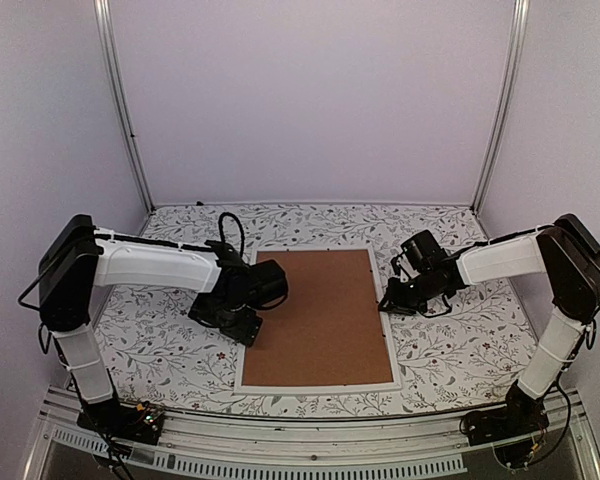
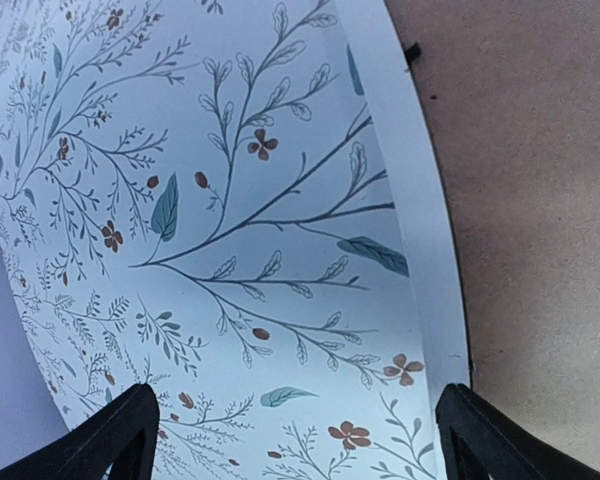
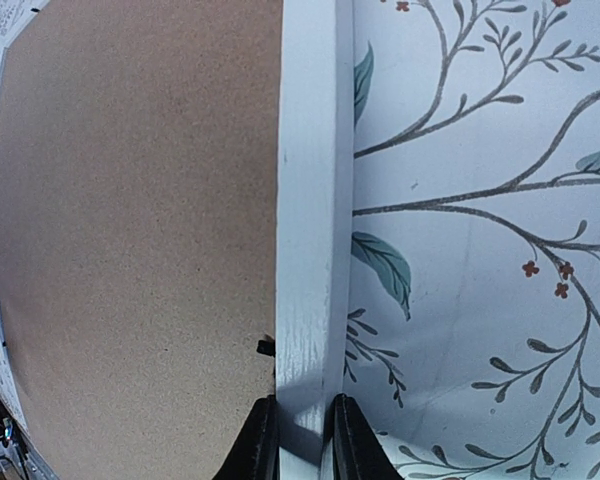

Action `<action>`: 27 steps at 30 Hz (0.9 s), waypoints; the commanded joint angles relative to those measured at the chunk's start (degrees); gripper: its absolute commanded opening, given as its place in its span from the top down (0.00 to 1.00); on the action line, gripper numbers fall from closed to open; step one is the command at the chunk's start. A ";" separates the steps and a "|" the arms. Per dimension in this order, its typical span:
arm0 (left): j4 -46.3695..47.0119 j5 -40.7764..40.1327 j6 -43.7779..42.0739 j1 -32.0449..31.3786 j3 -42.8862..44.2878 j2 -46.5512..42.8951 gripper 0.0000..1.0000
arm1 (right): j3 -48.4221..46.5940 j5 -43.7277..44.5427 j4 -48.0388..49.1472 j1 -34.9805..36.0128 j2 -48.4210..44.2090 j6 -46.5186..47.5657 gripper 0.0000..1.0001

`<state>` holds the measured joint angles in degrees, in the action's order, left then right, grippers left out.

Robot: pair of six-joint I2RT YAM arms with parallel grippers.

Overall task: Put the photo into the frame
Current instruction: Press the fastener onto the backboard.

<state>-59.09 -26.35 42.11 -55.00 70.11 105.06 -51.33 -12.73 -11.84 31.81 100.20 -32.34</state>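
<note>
The frame [image 1: 318,387] lies flat on the table, its thin white rim around a plain brown backing board [image 1: 325,320]. The photo is hidden. My right gripper [image 1: 388,303] is at the frame's right side. In the right wrist view this gripper [image 3: 303,405] is shut on the white rim [image 3: 310,200], one finger on the board side and one on the tablecloth side. My left gripper [image 1: 242,328] hovers at the frame's left edge. In the left wrist view it [image 2: 298,400] stands open over the tablecloth, its right finger above the rim [image 2: 410,200], nothing between the fingers.
A floral tablecloth [image 1: 160,340] covers the table around the frame. Small black tabs [image 3: 266,347] sit at the board's edge inside the rim. White walls and metal posts [image 1: 120,110] enclose the back and sides.
</note>
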 commanded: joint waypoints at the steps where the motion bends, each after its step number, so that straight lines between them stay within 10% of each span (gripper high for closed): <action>1: -0.50 -0.90 0.00 0.23 1.37 2.45 0.00 | 2.90 -1.37 -5.29 1.67 2.21 0.63 0.82; 27: 0.43 -1.09 -1.46 -2.83 4.20 9.31 0.00 | 1.94 -0.91 -6.44 2.63 2.15 -0.27 0.79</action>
<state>-60.90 -28.73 40.95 -56.23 74.41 110.39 -50.94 -12.23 -11.29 32.14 99.94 -32.58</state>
